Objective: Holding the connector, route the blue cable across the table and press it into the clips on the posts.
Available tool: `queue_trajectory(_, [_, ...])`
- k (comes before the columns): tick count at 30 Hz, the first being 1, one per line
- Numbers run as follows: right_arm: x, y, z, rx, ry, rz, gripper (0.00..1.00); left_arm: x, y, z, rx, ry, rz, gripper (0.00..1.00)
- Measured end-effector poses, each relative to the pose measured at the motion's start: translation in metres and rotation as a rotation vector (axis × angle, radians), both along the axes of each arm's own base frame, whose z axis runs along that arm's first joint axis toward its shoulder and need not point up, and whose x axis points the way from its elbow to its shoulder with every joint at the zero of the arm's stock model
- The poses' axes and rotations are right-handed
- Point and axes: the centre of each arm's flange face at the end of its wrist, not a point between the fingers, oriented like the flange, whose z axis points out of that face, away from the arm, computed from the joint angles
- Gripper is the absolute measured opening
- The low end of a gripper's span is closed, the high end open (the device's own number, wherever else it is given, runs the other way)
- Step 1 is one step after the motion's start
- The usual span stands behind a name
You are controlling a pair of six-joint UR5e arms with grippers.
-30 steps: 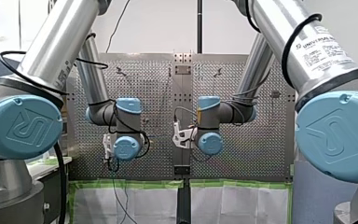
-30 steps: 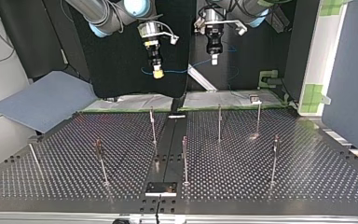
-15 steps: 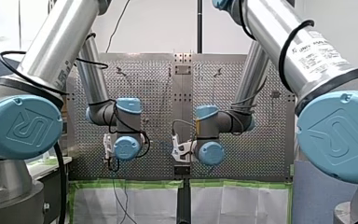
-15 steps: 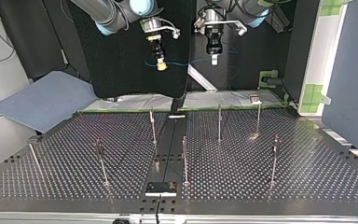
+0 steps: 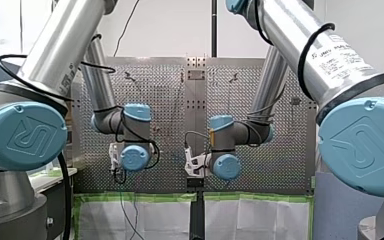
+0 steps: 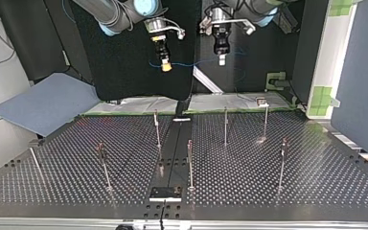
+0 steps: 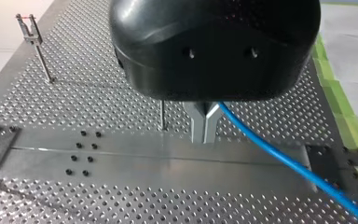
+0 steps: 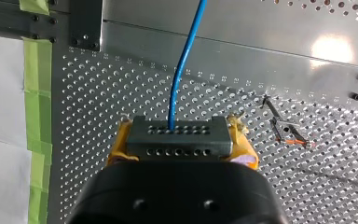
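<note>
Right wrist view: we see the right gripper (image 8: 181,145) with its yellow pads (image 8: 117,148) clamped on the grey connector (image 8: 177,133), one pad at each end. The blue cable (image 8: 182,65) leaves the connector's far face and runs straight ahead over the perforated table (image 8: 121,93).

Left wrist view: the left gripper (image 7: 203,128) has its metal fingers (image 7: 196,122) pinched nearly together on the cable, which trails off beside them.

Top view, upper middle of frame: the cable spans between both grippers, well above the posts (image 6: 157,125).

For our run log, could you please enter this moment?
right gripper: shut on connector; left gripper: shut on blue cable; clips: no cable
</note>
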Motion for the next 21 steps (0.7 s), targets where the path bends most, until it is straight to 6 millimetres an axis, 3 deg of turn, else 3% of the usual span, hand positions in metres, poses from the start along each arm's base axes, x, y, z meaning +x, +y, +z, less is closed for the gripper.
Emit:
queue_trajectory(7, [0.000, 0.000, 0.000, 0.000, 0.000, 0.000, 0.00, -0.017, 0.014, 0.009, 0.006, 0.004, 0.034, 0.00])
queue_trajectory(13, [0.000, 0.000, 0.000, 0.000, 0.000, 0.000, 0.00, -0.019, 0.015, 0.022, -0.011, -0.023, 0.037, 0.00])
queue_trajectory(21, [0.000, 0.000, 0.000, 0.000, 0.000, 0.000, 0.00, -0.019, 0.015, 0.024, -0.014, -0.027, 0.037, 0.00])
